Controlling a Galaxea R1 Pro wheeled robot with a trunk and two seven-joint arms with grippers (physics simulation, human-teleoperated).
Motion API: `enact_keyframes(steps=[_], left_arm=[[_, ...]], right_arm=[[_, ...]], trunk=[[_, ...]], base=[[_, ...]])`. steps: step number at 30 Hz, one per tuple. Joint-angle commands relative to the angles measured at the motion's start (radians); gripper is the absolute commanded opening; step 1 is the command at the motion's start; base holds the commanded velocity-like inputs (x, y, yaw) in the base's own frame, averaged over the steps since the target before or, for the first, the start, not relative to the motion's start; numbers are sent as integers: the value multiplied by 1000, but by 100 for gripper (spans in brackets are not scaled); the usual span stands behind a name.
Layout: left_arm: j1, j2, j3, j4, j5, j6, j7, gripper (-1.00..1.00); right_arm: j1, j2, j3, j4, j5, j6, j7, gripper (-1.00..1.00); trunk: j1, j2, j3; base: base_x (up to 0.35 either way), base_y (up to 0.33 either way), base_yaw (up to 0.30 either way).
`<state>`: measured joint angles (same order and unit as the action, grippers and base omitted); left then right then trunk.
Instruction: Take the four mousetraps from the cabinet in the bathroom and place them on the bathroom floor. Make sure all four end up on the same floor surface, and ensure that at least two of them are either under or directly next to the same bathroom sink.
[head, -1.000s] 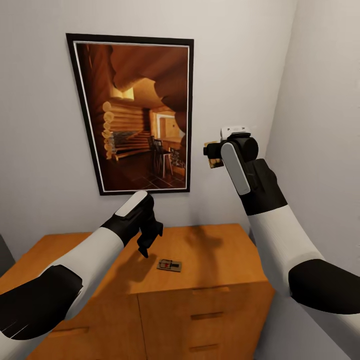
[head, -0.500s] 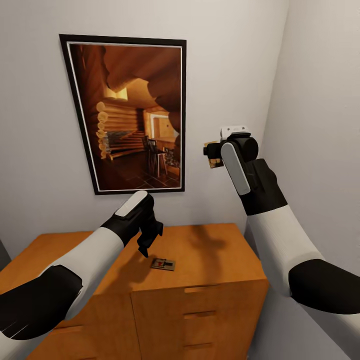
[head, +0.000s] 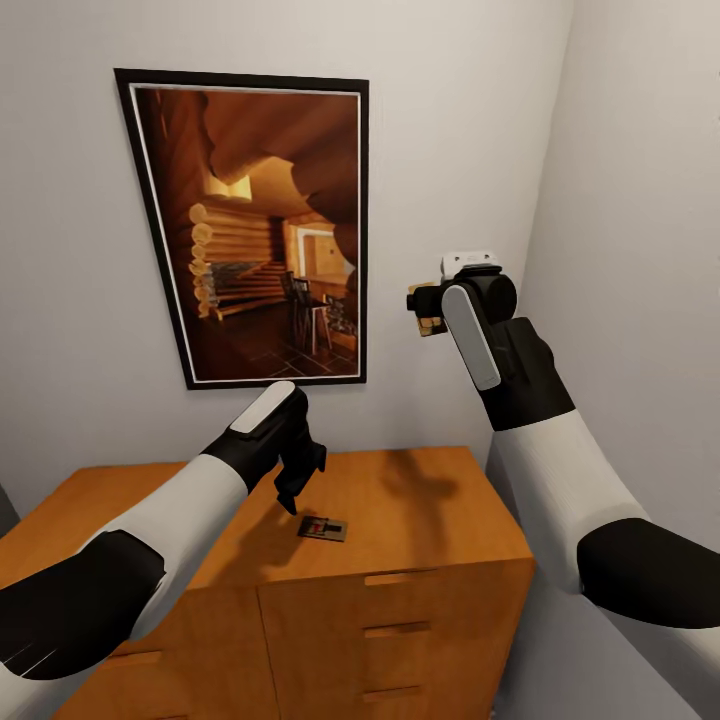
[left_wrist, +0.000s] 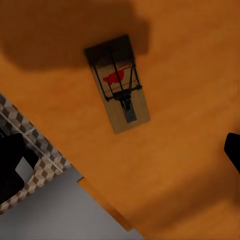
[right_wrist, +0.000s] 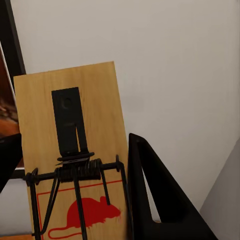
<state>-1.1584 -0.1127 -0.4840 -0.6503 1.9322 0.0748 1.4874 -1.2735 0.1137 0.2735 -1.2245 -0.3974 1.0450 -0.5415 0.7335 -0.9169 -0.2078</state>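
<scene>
One mousetrap (head: 323, 528) lies flat on the orange-brown cabinet (head: 430, 500) top, near its front edge. My left gripper (head: 293, 500) hangs open just above and left of it, fingers pointing down. In the left wrist view this mousetrap (left_wrist: 117, 82) shows its red mouse print, and a dark fingertip (left_wrist: 233, 150) sits at the frame's edge. A strip of cube-patterned bathroom floor (left_wrist: 35, 145) shows past the cabinet edge. My right gripper (head: 422, 308) is raised beside the wall, shut on another mousetrap (right_wrist: 70, 125) between black fingers (right_wrist: 150, 200). The sink is out of view.
A dark-framed log-cabin picture (head: 250, 230) hangs on the wall behind the cabinet. A side wall (head: 640, 200) stands close on the right, forming a corner. Drawer fronts with bar handles (head: 398, 578) face me below the cabinet top.
The whole view has shifted slightly, so the picture, the cabinet and the lying mousetrap sit a little further left. Both arms keep their pose and the right grip is unchanged.
</scene>
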Motion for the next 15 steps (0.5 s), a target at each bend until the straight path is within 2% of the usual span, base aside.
enact_keyframes(steps=[1, 8, 15], left_arm=[[-1, 1, -4, 0, 3, 8, 4, 100], [-1, 1, -4, 0, 3, 8, 4, 100], [-1, 1, -4, -1, 3, 7, 4, 100]], right_arm=[[-1, 0, 1, 0, -12, 2, -12, -100], [-1, 0, 1, 0, -12, 2, -12, -100], [-1, 0, 1, 0, -12, 2, -12, -100]], trunk=[[0, -1, -2], [0, -1, -2], [0, -1, -2]], base=[[0, -39, 0], [0, -119, 0], [0, -31, 0]])
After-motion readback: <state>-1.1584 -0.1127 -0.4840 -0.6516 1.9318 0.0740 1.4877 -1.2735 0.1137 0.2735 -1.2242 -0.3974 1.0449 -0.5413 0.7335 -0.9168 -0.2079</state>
